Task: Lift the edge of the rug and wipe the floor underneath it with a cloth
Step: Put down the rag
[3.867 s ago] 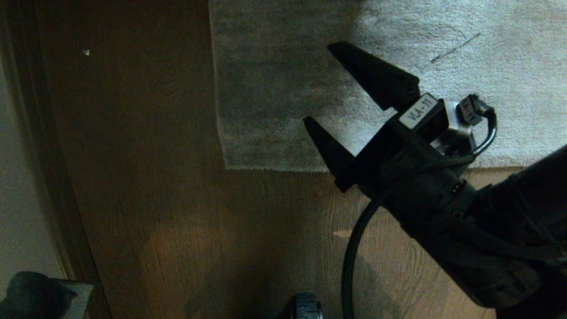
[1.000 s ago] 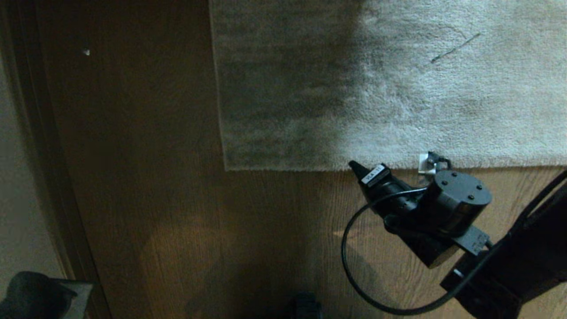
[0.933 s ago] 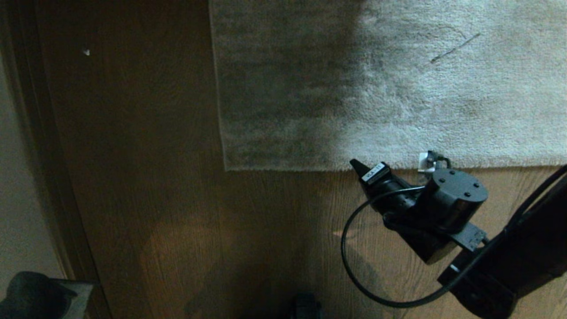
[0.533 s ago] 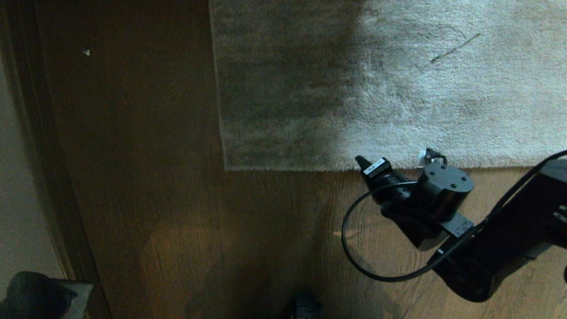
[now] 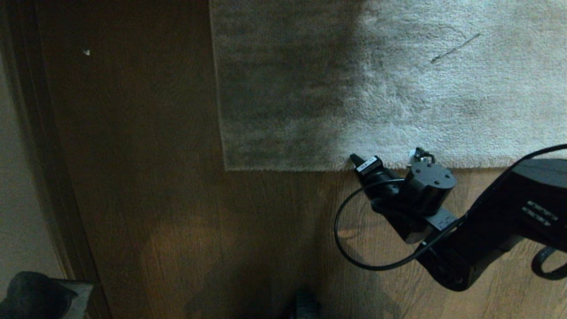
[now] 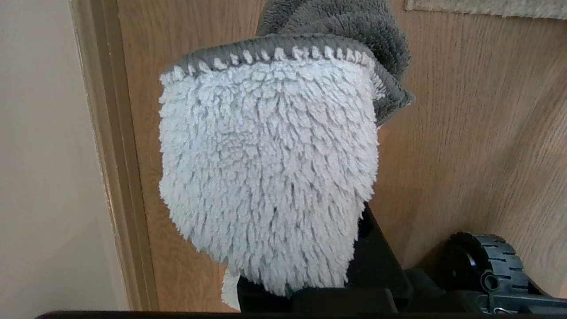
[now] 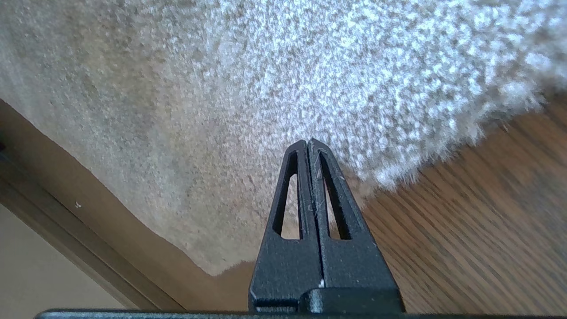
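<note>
My right gripper sits clenched and empty at the rug edge, left gripper grasping the cloth — closed fingers may just skid over the pile, never catching it.

One rug lies on the floor, and one corner of the rug edge shows. One cloth is in view, a fluffy pale rag with a grey stitched border, seen in the left wrist view and at the bottom left corner of the head view. Two grippers show: the right gripper, with its two fingers pressed together, and the left gripper, mostly hidden under the cloth. One ridged black wheel sits low by the left arm. One small pale speck, possibly a crumb, lies on the boards.
</note>
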